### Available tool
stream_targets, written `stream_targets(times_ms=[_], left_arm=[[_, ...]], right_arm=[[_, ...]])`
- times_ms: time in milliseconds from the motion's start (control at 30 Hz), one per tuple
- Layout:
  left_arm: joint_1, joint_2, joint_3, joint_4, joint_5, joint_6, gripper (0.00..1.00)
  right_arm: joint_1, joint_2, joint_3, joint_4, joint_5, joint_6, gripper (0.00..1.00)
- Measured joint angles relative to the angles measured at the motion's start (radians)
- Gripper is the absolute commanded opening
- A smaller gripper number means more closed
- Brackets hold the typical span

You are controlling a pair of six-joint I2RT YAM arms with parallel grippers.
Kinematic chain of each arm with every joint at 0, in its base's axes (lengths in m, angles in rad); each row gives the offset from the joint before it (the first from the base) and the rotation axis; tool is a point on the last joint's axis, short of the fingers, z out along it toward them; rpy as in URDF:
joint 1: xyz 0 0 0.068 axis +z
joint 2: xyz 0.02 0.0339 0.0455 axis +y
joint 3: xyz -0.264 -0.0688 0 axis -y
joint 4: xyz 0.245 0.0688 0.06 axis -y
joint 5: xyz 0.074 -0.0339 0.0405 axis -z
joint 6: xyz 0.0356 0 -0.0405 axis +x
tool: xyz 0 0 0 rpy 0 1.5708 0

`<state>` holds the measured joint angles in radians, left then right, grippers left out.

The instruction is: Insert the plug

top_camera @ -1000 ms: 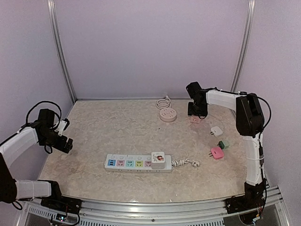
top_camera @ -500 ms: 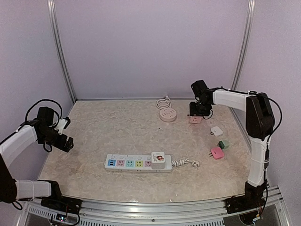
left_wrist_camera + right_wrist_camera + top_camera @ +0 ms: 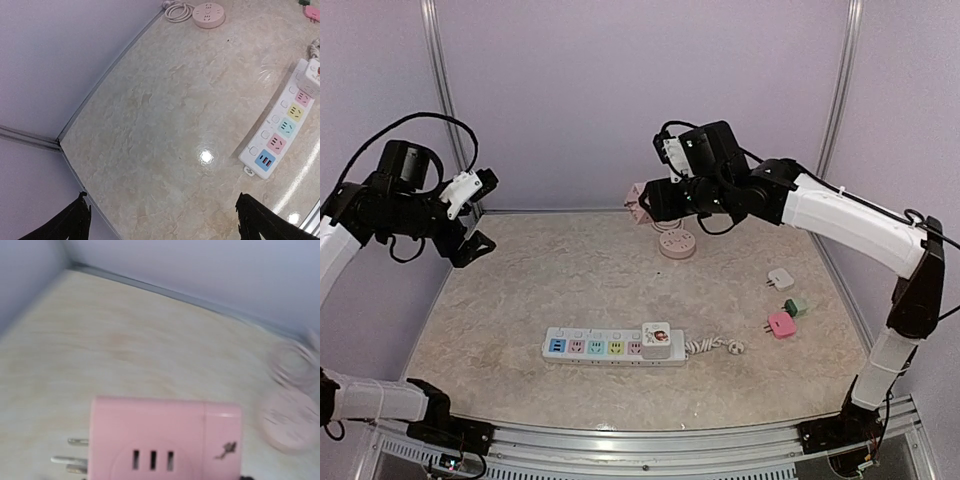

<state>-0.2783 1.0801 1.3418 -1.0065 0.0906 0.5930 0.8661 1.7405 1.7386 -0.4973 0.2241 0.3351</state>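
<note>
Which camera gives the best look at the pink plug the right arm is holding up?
The right wrist view: the pink plug fills the lower frame, its prongs and three face slots clear, if slightly blurred. The top view shows only a small pink block in the right gripper. The left wrist view misses it.
</note>
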Motion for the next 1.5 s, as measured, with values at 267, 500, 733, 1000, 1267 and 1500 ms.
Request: stream_targets(times_ms=[267, 500, 733, 1000, 1267, 1500], left_arm=[[-0.293, -0.142, 0.144, -0.130, 0.029, 0.064, 0.99], [-0.358, -0.335, 0.106, -0.132, 0.151, 0.136, 0.99], [-0.389, -0.272, 0.131, -0.131, 0.266, 0.157, 0.99], [-0.438, -0.252, 0.055, -0.063, 0.280, 0.177, 0.99], [-0.463, -0.334, -0.019, -0.026, 0.280, 0.190, 0.94], [-0.466, -0.346, -0.076, 0.005, 0.275, 0.190, 0.85]], right_arm=[[0.321, -0.025, 0.006, 0.156, 0.076, -0.273, 0.00], [0.457, -0.096, -0.172, 0.377, 0.014, -0.581, 0.00], [0.468, -0.116, -0.227, 0.486, -0.092, -0.812, 0.00], [0.478, -0.116, -0.227, 0.531, -0.160, -0.932, 0.00], [0.487, -0.115, -0.227, 0.546, -0.206, -0.975, 0.00], [0.493, -0.112, -0.227, 0.547, -0.255, -0.992, 0.00]])
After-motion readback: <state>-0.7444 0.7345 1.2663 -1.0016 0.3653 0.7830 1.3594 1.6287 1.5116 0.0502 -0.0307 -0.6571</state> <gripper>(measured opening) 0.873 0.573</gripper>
